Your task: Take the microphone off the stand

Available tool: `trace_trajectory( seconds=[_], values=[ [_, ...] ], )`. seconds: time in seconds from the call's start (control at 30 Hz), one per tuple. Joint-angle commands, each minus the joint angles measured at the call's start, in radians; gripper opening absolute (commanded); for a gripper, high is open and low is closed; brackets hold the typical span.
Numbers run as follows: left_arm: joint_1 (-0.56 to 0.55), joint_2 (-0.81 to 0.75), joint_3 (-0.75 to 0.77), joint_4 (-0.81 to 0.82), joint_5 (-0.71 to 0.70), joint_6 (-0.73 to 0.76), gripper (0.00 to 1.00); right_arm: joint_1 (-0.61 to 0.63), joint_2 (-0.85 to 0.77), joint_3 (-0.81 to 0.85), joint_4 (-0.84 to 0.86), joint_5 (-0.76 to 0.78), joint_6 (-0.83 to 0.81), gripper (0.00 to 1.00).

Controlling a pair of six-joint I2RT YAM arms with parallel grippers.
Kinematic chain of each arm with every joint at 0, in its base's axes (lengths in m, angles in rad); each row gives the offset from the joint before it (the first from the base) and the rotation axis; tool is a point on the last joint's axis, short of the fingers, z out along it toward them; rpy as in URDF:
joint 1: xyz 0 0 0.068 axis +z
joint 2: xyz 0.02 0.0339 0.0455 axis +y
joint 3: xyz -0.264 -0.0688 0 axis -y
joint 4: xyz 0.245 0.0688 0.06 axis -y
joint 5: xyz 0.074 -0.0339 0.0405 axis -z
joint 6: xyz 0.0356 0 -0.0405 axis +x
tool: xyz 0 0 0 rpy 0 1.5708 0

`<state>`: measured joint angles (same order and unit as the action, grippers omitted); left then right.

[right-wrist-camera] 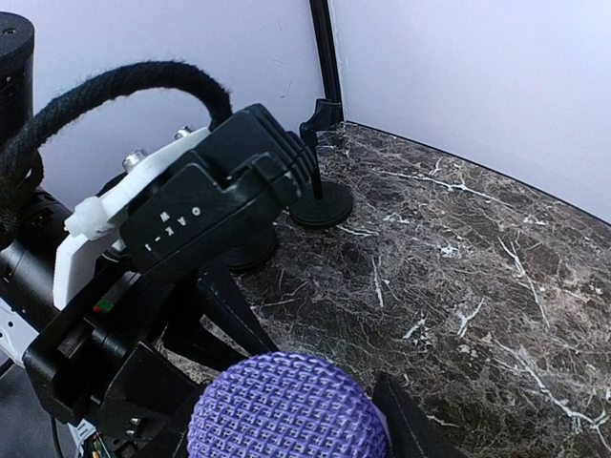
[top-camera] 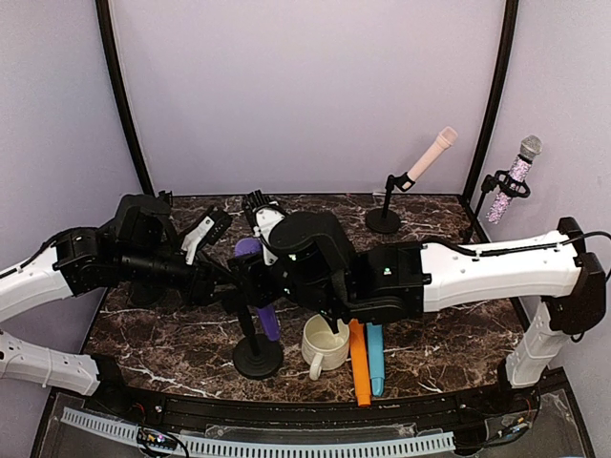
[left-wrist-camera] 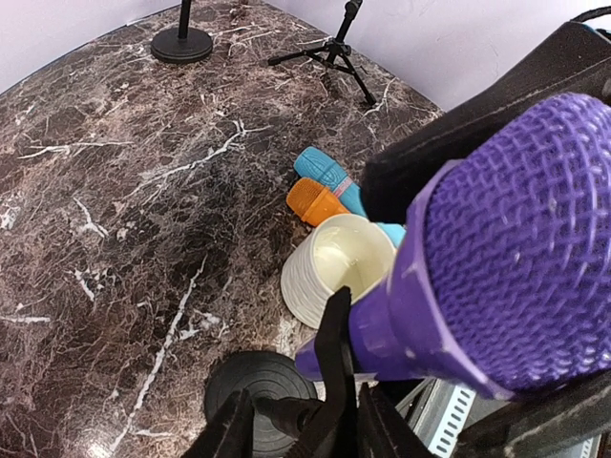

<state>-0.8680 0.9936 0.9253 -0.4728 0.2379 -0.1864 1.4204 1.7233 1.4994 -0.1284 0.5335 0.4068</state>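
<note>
Purple mesh shows in both wrist views: the purple microphone sits tilted in the clip of its stand, whose round black base rests near the front edge of the dark marble table, left of centre. The handle runs down into the clip, so the microphone is not yet off the stand. My right gripper reaches in from the right and is closed on the mesh head, with a black finger against each side of it as far as I can see. My left gripper comes in from the left, lower down, with its fingers narrowly apart on either side of the stand's black neck just under the clip. I cannot tell whether the pads are actually pressing on it. Just right of the stand base stands a cream mug, mouth up, handle towards the front. Beside the mug lie an orange microphone and a blue microphone, side by side and touching, both pointing towards the front edge. Towards the back edge, right of centre, a pink microphone leans in a second round-based stand. At the back right corner a glittery microphone sits in a tripod stand.
</note>
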Motion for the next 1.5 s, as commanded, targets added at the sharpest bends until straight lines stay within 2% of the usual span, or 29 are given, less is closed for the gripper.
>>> trace_trajectory(
  seconds=[0.0,0.1,0.2,0.37,0.53,0.7,0.9,1.27,1.47],
  values=[
    [-0.002,0.008,-0.035,-0.103,-0.027,0.028,0.40,0.022,0.015,-0.049,0.015,-0.042,0.059,0.50],
    [-0.002,-0.023,0.000,-0.111,-0.074,0.032,0.48,0.022,0.002,-0.048,0.018,-0.046,0.058,0.58],
    [-0.002,-0.069,0.032,-0.122,-0.119,0.041,0.60,0.022,-0.016,-0.040,0.013,-0.046,0.058,0.70],
    [-0.002,-0.137,0.041,-0.118,-0.098,0.090,0.75,0.021,-0.059,-0.040,-0.011,-0.034,0.070,0.85],
    [-0.002,-0.218,-0.017,-0.057,-0.009,0.105,0.81,0.022,-0.108,-0.050,-0.031,-0.030,0.080,0.92],
    [-0.002,-0.205,-0.068,-0.008,0.044,0.127,0.82,0.015,-0.117,-0.026,-0.077,-0.028,0.088,0.95],
    [-0.005,-0.125,-0.082,0.021,0.069,0.168,0.81,-0.007,-0.088,0.010,-0.121,-0.046,0.105,0.90],
    [-0.024,-0.109,-0.132,0.055,0.048,0.232,0.81,-0.008,0.030,0.157,-0.193,-0.011,0.086,0.73],
    [-0.030,-0.118,-0.147,0.065,0.042,0.237,0.67,-0.008,0.060,0.190,-0.218,0.008,0.092,0.62]
  ],
)
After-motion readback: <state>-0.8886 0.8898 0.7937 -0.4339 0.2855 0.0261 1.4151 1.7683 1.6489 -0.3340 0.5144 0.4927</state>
